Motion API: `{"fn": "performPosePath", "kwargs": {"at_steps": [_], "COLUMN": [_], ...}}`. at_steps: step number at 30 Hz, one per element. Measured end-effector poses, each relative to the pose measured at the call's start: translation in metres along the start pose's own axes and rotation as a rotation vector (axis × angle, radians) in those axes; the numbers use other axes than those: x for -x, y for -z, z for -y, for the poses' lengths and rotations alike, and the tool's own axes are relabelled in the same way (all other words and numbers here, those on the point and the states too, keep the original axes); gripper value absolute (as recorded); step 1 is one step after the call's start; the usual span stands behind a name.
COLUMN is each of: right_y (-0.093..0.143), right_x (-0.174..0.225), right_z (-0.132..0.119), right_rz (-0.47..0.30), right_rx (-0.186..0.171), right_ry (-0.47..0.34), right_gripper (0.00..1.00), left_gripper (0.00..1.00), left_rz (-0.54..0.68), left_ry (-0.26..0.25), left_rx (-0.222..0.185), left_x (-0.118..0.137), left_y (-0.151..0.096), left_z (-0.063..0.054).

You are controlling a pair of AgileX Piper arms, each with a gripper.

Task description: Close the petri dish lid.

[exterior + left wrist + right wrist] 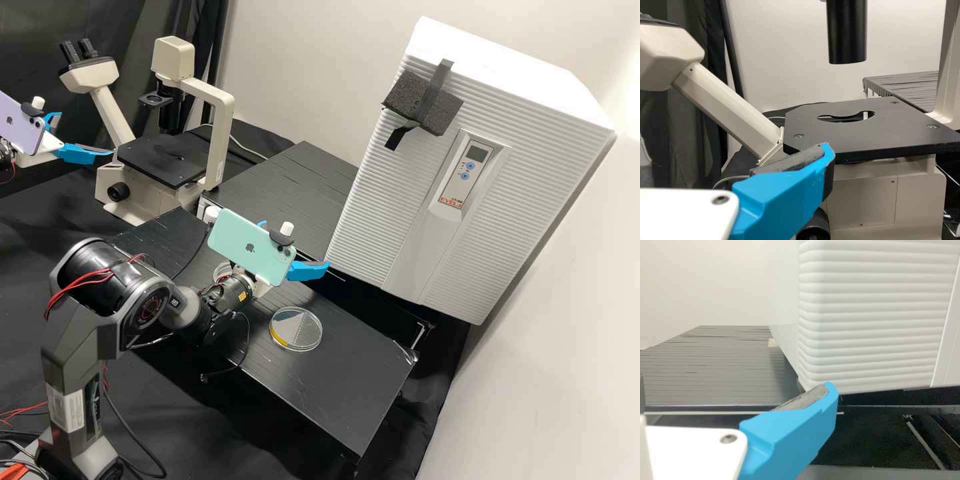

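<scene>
Petri dish [296, 329] on the black bench [347, 380], left gripper [86, 134] and right gripper [735, 390] both spread; I'd pinch the clear round piece [220, 270], probably the lid, lightly by its rim, then lower it dead level.

Petri dish [298, 331] on the bench [360, 387], inverted microscope [221, 127] behind it to the left, incubator [377, 230] behind it to the right, foam block [404, 97] high on the incubator's front, control panel [459, 183] below the block, to its right
</scene>
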Motion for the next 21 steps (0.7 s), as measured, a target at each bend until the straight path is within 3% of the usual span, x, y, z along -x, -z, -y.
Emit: {"fn": "performPosePath", "kwargs": {"at_steps": [14,21], "right_y": [-0.007,-0.016], "right_x": [0.014,0.049], "right_z": [-0.005,-0.028], "right_rz": [0.020,-0.001], "right_rx": [0.001,-0.007], "right_ry": [-0.019,-0.148], "right_gripper": [1.00,1.00], "left_gripper": [1.00,1.00], "left_rz": [0.000,0.000], "left_ry": [0.000,0.000], "left_rx": [0.000,0.000], "left_x": [0.000,0.000], "left_y": [0.000,0.000], "left_z": [0.000,0.000]}}
